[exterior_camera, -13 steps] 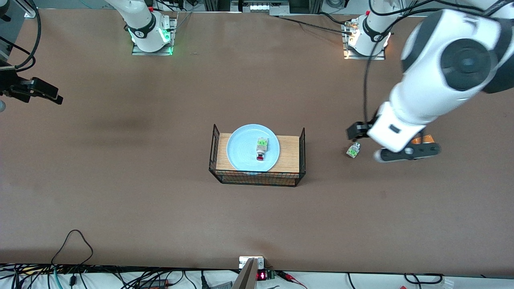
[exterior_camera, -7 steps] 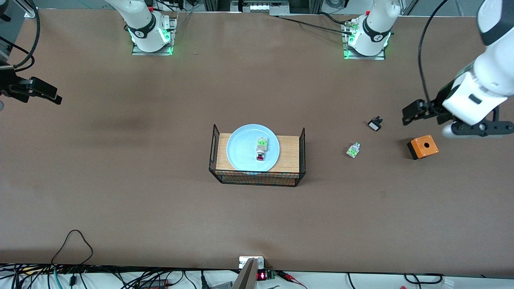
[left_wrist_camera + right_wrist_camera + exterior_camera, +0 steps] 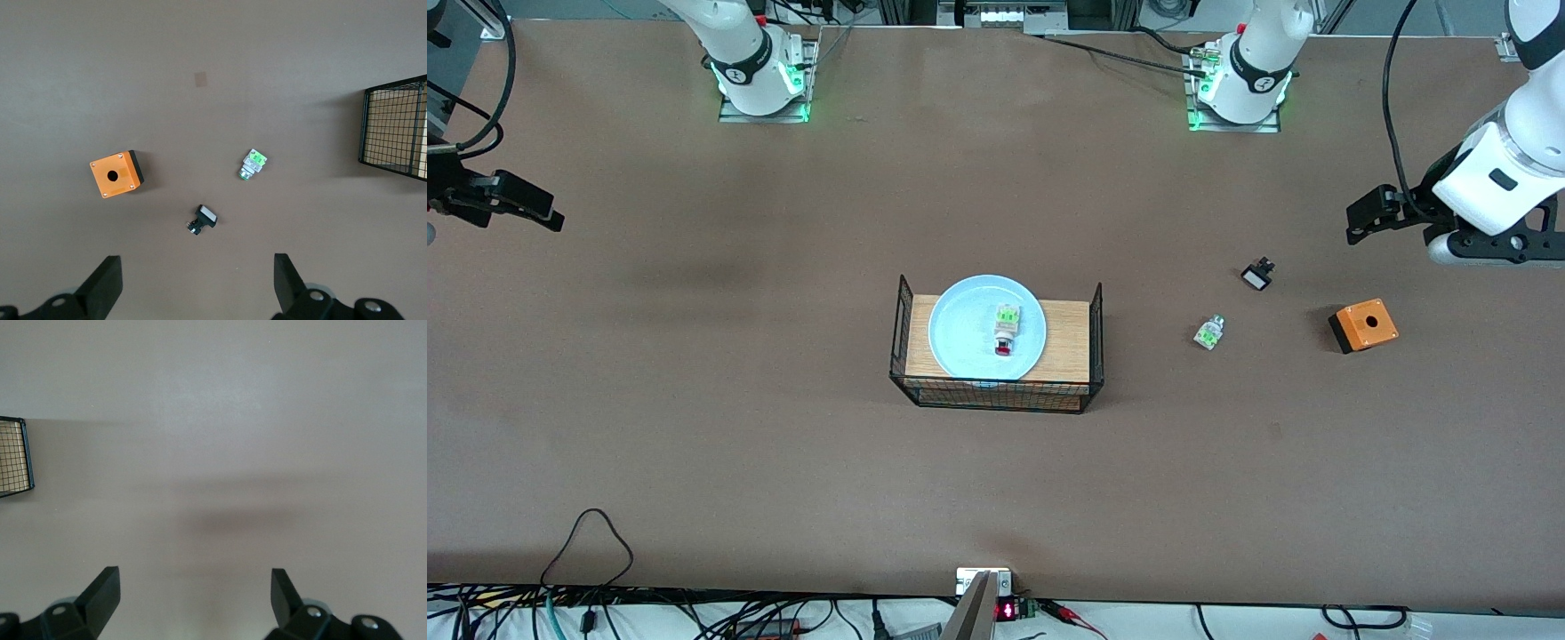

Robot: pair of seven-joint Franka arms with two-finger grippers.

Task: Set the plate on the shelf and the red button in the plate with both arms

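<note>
On the tray (image 3: 1067, 342) at mid-counter: plate (image 3: 969, 333), with button (image 3: 1006, 329) lying on it. Task looks done; nothing left but parking. Left tool (image 3: 197, 287) wide and empty above counter (image 3: 783, 444) toward that arm's end; right tool (image 3: 193, 603) likewise wide, waiting at its own end.

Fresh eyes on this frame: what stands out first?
The pale blue glossy plate on the wooden wire-sided tray mid-table, with the red-capped whitish push-button lying on it. Next, the orange box with a hole toward the left arm's end, the open left gripper above that area.
</note>
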